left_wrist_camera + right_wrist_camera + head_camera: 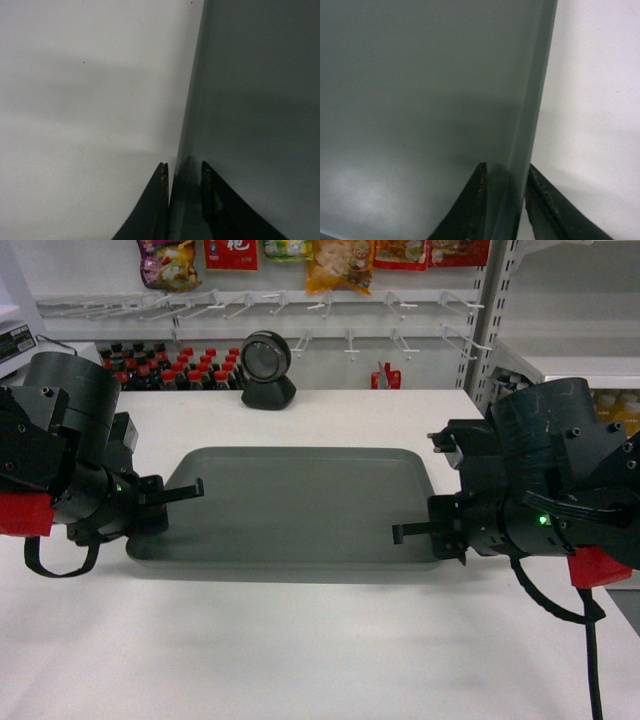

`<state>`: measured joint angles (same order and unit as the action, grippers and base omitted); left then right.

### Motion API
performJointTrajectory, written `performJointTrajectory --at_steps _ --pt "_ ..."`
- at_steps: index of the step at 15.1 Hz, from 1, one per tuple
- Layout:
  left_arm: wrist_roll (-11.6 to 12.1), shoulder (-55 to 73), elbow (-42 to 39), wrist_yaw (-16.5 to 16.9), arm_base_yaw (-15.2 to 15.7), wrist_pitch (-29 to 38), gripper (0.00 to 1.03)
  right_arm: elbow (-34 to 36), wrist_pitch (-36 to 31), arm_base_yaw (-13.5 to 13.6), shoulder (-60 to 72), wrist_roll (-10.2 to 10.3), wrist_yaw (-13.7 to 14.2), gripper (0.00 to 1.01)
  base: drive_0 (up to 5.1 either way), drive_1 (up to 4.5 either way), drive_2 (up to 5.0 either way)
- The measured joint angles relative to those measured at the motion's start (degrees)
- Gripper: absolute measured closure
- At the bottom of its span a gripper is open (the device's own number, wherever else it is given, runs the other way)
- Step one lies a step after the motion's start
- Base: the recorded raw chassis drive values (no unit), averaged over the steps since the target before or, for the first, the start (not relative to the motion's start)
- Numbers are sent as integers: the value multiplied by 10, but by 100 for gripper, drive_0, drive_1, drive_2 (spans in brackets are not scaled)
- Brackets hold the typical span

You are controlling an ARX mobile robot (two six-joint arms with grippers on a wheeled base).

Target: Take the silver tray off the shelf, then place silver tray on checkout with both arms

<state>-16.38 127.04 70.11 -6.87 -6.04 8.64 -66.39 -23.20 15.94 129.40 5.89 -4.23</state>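
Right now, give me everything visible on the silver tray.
The silver tray is a large flat rectangle, matte grey-green, with rounded corners and a low raised rim, plain and empty. It lies flat on the white checkout, long side across the head view. The left gripper straddles its left rim and the right gripper its right rim, one finger inside and one outside. Whether the fingers press the rim is unclear.

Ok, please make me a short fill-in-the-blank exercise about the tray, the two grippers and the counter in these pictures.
1. The silver tray lies flat on the white ____.
2. The left gripper has one finger on each side of the tray's ____.
3. The right gripper is at the tray's ____ short edge in the head view.
4. Behind the tray stands a round black ____.

Missing words: checkout; rim; right; scanner
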Motion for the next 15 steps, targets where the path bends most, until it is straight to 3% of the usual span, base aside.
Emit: performJointTrajectory --at_steps 2,3,4,5,6,8,9,10,11,15 --pt "-16 -19 -21 10 -4 29 54 4 -16 6 0 -6 -10 54 6 420 -407" --pt "-24 -45 -50 12 -9 66 43 14 -69 8 3 -12 9 47 6 420 -407" --pt "-7 -68 -84 -5 -14 145 38 51 -231 13 18 -27 82 55 6 420 -407" --pt "48 -97 -146 2 -16 346 51 135 -367 10 7 -40 158 68 6 420 -407" --pt "86 -122 -201 5 -14 450 60 200 -432 3 -14 -45 178 77 6 420 -407" --pt "139 -197 -342 11 9 620 87 325 -508 -47 -133 -52 172 100 6 420 -407" --pt "153 -311 -472 29 19 638 102 468 -501 -67 -247 -55 127 100 6 420 -407" --pt "154 -390 -535 36 30 607 102 528 -506 -94 -348 -55 114 100 6 420 -407" --pt "154 -449 -557 65 52 572 102 556 -506 -98 -389 -55 104 100 6 420 -407" --pt "154 -543 -608 67 61 537 102 602 -493 -115 -499 -55 86 100 6 420 -407"
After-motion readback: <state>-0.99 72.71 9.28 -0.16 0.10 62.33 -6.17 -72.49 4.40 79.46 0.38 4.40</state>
